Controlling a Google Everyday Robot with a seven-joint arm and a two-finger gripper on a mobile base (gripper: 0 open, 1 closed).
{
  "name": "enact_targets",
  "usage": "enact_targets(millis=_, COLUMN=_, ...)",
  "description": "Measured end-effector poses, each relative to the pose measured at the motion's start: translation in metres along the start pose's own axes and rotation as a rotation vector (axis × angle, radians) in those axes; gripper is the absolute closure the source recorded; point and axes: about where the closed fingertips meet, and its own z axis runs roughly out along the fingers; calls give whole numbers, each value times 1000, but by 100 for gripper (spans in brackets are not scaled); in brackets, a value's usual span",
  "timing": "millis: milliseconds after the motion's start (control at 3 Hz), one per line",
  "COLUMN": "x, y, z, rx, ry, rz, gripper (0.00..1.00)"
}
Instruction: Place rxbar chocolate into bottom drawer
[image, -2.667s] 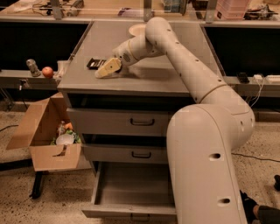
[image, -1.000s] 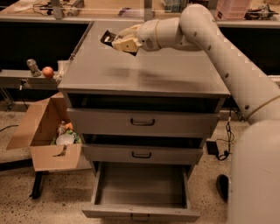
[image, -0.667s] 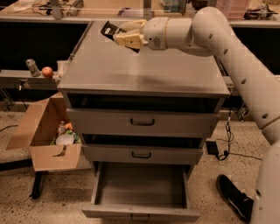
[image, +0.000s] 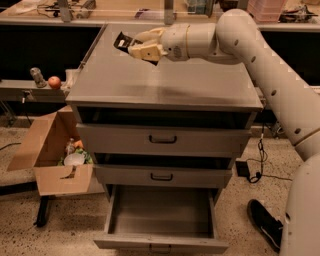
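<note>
My gripper (image: 134, 44) is raised above the back left of the grey cabinet top (image: 165, 82), shut on the rxbar chocolate (image: 121, 41), a small dark-wrapped bar that sticks out to the left of the pale fingers (image: 145, 49). The bar is clear of the surface. The bottom drawer (image: 161, 220) is pulled out wide at floor level, below and in front of the cabinet, and its inside looks empty. The two upper drawers (image: 162, 139) are closed.
A cardboard box (image: 52, 155) with items in it stands on the floor left of the cabinet. A red apple (image: 54, 82) and a small object sit on a low shelf at left. A dark shoe (image: 265, 222) is on the floor at right. Benches run behind.
The gripper lifted the bar off the cabinet top and carried it up and toward the back; over the last second the arm has shifted slightly right.
</note>
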Motion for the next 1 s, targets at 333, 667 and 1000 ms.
enact_targets(millis=333, x=-2, y=30, z=-18, rx=-10, ry=74, rz=-115, gripper=100)
enact_targets(millis=667, x=-5, y=75, z=-43, rx=10, ry=120, rz=-190, gripper=100)
enact_targets(millis=1000, x=21, y=117, z=-58, rx=31, ry=132, rz=-154, gripper=100)
